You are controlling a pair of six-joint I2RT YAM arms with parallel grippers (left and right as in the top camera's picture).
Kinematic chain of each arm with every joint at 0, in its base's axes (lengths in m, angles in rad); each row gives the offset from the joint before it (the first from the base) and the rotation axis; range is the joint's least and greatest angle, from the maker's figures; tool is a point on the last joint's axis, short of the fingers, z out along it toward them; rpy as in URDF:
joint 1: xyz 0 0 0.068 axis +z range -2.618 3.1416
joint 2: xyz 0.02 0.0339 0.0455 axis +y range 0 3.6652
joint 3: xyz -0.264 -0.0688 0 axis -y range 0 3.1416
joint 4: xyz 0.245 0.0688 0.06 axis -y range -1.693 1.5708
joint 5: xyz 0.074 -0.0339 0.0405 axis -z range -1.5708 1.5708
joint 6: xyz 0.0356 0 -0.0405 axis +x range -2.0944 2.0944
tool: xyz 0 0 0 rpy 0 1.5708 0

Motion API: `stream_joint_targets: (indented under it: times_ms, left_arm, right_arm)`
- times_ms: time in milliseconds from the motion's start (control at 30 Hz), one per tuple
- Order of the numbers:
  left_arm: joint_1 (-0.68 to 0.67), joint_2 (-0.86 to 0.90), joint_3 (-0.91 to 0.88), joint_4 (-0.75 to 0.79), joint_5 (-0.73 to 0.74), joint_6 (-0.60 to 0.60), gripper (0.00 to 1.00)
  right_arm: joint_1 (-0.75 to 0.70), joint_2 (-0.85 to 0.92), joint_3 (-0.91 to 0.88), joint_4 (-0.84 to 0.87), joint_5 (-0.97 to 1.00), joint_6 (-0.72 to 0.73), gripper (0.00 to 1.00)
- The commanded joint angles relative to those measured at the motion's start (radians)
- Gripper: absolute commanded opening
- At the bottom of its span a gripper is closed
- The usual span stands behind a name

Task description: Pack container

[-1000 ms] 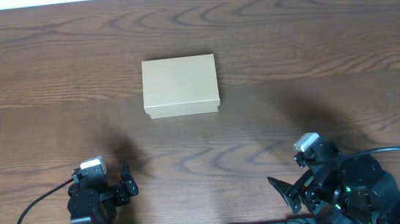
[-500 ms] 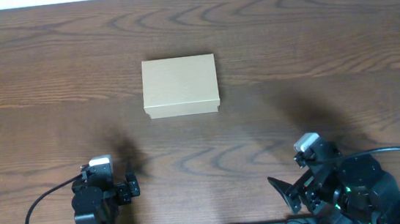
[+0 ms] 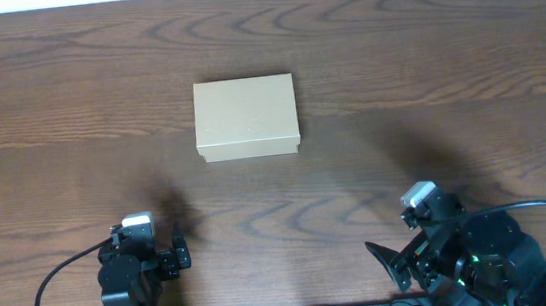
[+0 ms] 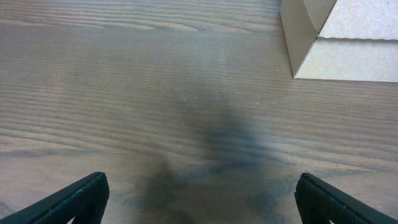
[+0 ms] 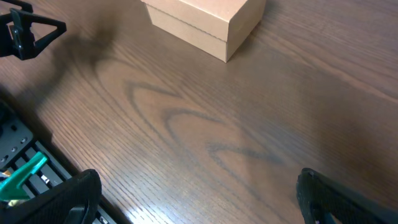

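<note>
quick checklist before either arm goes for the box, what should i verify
1. Left claw open and empty: ok.
2. Right claw open and empty: ok.
3. Container sitting flat on the table: ok.
4. Container lid open for packing: not ok, it lies shut.
5. Bare wood between both claws and the container: ok.
6. What is inside the container: cannot tell.

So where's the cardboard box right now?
The cardboard box sits closed on the wooden table, slightly left of centre in the overhead view. It lies ahead of the left gripper and right gripper, touching neither.
</note>
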Motion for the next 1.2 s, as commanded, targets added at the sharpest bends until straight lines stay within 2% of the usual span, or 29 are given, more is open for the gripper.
stream_joint_targets:
  times_ms: [0, 167, 400, 800, 1167]
  left_arm:
    - [-0.005, -0.008, -0.009, -0.003, -0.010, 0.017, 0.95]
    - [-0.005, -0.008, -0.009, -0.003, -0.010, 0.017, 0.95]
    - [-0.005, -0.008, -0.009, -0.003, -0.011, 0.017, 0.95]
    - [-0.005, -0.008, -0.009, -0.003, -0.011, 0.017, 0.95]
    - [-0.005, -0.008, -0.009, -0.003, -0.010, 0.017, 0.95]
  right_arm:
    - [-0.010, -0.005, -0.005, 0.000, 0.022, 0.009, 0.99]
    - [-0.096, -0.020, -0.020, 0.017, 0.083, 0.031, 0.99]
    - [-0.260, -0.170, -0.215, 0.158, 0.183, 0.025, 0.99]
    - [-0.503, -0.410, -0.500, 0.276, 0.148, -0.007, 0.99]
    - [-0.634, -0.429, -0.604, 0.299, 0.101, -0.008, 0.99]
